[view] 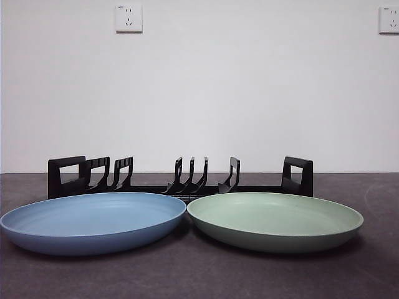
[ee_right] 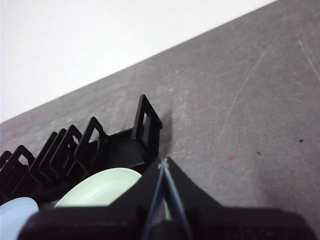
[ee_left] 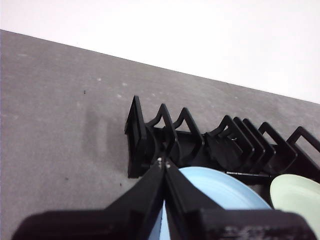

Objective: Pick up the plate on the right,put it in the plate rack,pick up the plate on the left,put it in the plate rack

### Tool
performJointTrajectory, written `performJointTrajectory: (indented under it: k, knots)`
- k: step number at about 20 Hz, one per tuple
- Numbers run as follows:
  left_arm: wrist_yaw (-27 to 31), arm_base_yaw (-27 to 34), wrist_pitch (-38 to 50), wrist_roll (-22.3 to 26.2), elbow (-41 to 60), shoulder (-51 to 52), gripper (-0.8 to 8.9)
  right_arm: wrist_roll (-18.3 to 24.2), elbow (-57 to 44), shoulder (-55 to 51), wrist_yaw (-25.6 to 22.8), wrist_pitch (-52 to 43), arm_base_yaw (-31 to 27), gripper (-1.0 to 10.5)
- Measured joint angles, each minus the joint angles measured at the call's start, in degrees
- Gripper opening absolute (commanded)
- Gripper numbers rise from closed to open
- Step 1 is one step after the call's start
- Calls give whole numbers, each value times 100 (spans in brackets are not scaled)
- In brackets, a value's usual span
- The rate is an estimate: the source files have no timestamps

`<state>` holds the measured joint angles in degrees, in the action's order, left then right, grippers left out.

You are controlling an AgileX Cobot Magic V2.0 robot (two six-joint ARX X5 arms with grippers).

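A green plate [view: 275, 220] lies flat on the right of the dark table, and a blue plate [view: 92, 220] lies flat on the left; their rims nearly touch. Behind them stands the plate rack [view: 181, 182], long, black and holding nothing. My left gripper [ee_left: 163, 162] is shut, held above the blue plate [ee_left: 220, 187] near the rack's [ee_left: 210, 145] left end. Shut as well, my right gripper [ee_right: 163, 164] hangs above the green plate [ee_right: 100, 189] near the rack's [ee_right: 125, 145] right end. Neither arm shows in the front view.
A white wall [view: 199, 87] with two sockets [view: 128, 18] rises behind the dark grey table [view: 199, 274]. Bare tabletop [ee_left: 55, 115] lies beyond both ends of the rack.
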<state>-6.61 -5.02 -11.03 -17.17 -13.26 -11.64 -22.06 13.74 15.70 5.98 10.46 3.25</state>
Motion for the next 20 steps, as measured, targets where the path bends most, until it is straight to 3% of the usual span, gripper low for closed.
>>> performJointTrajectory:
  k: [5,12,14,18,20]
  knots:
    - [-210,0,-83,247,-861,-1263,-8,28,885,1340,46,94,0,-11]
    - [-852,0,-496,605,-2122,-3042,-4,490,2065,3235,933,553,-17,-3]
    - [-1222,0,-551,673,-2402,-3552,-4,651,2430,3790,1213,872,-17,-3]
    - [-2494,0,-595,754,-2870,-4503,-3,1139,3064,4970,1869,1545,-17,6]
    - [-2774,0,-612,763,-2920,-4767,12,1283,3117,5355,1945,1556,-17,104]
